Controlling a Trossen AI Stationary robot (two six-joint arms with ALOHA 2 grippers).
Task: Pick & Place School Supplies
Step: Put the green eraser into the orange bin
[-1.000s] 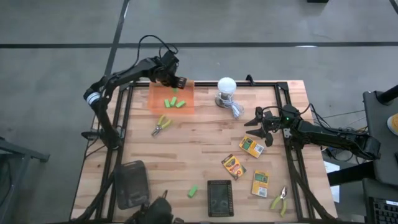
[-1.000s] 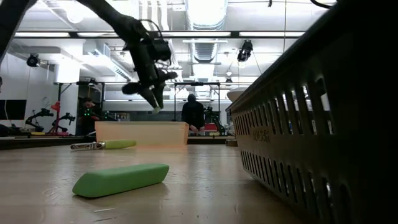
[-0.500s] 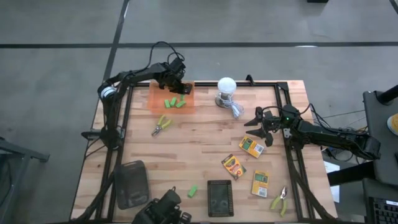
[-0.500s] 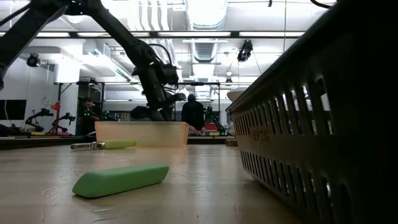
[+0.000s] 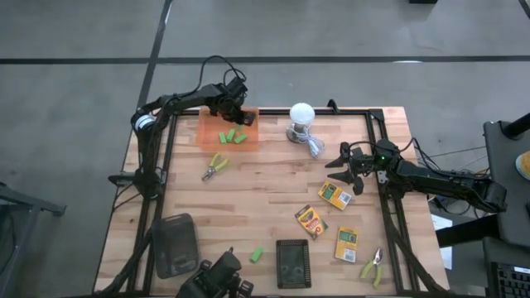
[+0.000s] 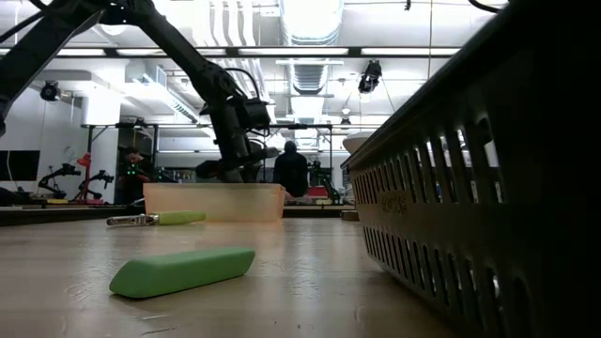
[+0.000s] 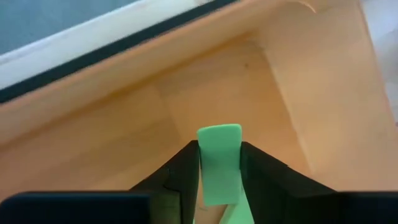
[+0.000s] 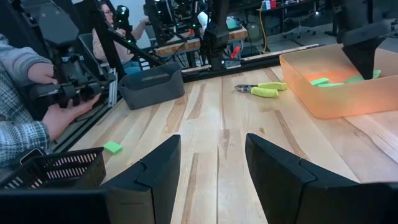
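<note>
My left gripper [image 5: 238,113] is down inside the orange bin [image 5: 209,131] at the table's far left, shut on a bright-green block [image 7: 219,160]. Three more green blocks [image 5: 233,136] lie on the bin's floor. Another green block [image 5: 257,254] lies flat near the near edge. One pair of yellow-green pliers [image 5: 215,164] lies just near of the bin, the other [image 5: 371,266] at the near right. Three crayon boxes [image 5: 335,194] [image 5: 310,221] [image 5: 346,244] lie flat on the right half. My right gripper [image 5: 348,170] hovers open, beside the farthest box. My left gripper pinches the green block between its two fingers [image 7: 180,180], one on each long side, the fingers lying along it. The block's free end [image 7: 219,134] sticks out past the fingertips toward the bin's floor. The fingers come from above, slanting down into the bin.
A white bulb with a cable [image 5: 301,117] stands right of the bin. Two dark baskets [image 5: 174,244] [image 5: 291,263] sit at the near edge. A person holding a device [image 8: 37,93] is by the table's near side. Bare wood lies in the middle.
My left gripper has come down from above the bin into it, shifting slightly toward the bin's right side, still shut on the green block. It has kept still for the last half second. The right arm has not moved.
</note>
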